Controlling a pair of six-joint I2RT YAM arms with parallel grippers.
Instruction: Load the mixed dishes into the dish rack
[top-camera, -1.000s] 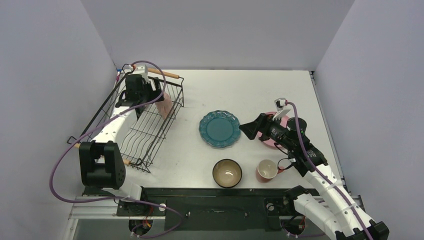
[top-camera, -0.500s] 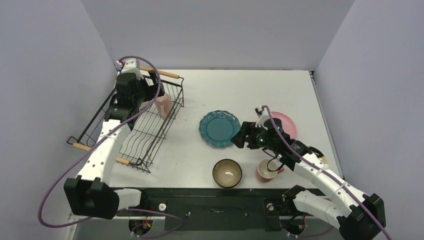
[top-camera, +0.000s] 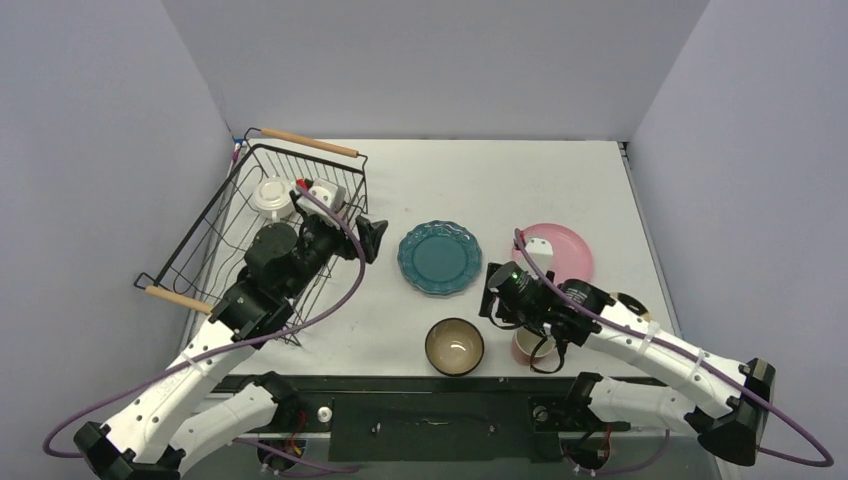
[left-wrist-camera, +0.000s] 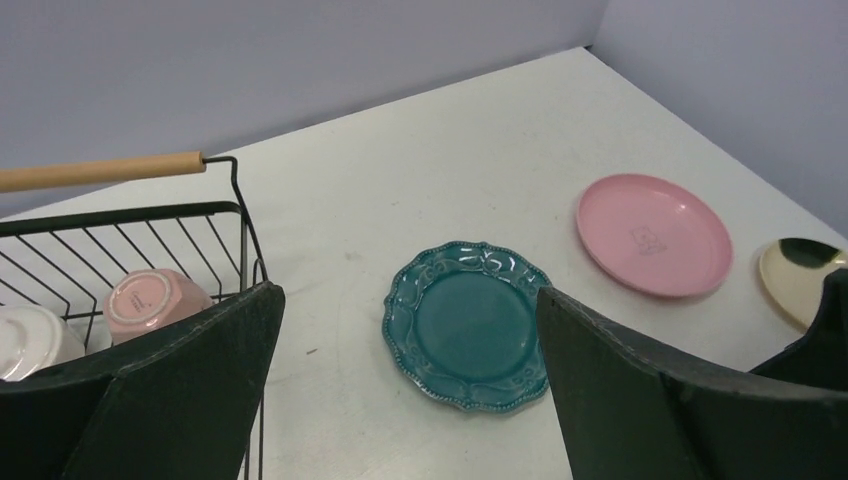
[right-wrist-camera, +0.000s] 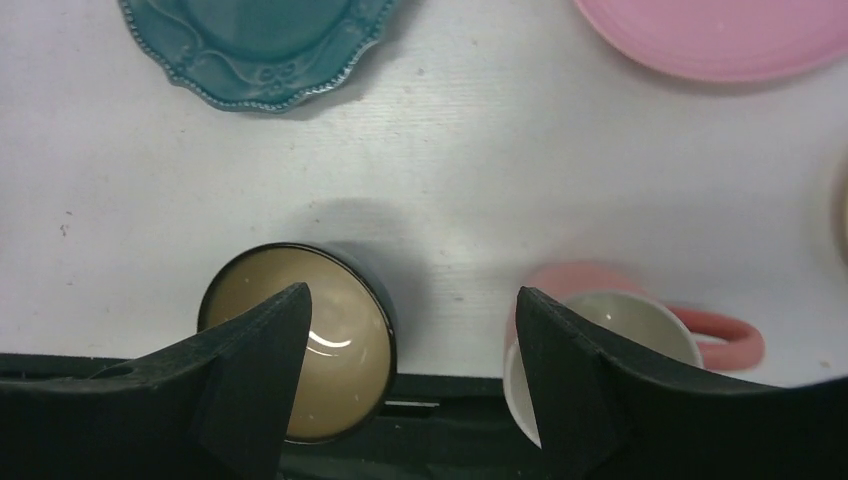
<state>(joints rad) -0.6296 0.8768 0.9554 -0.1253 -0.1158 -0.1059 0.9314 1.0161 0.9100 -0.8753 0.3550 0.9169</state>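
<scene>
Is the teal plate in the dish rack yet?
No, the teal plate lies flat on the table, outside the dish rack, beside the pink plate.

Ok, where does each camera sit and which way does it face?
Top external: overhead from behind, looking down on the table; left arm and right arm show.
Left wrist: behind the open left hand, looking obliquely at the teal plate.
Right wrist: behind the right hand, looking straight down at dark bowl, pink mug.
Shared: all show the teal plate.
</scene>
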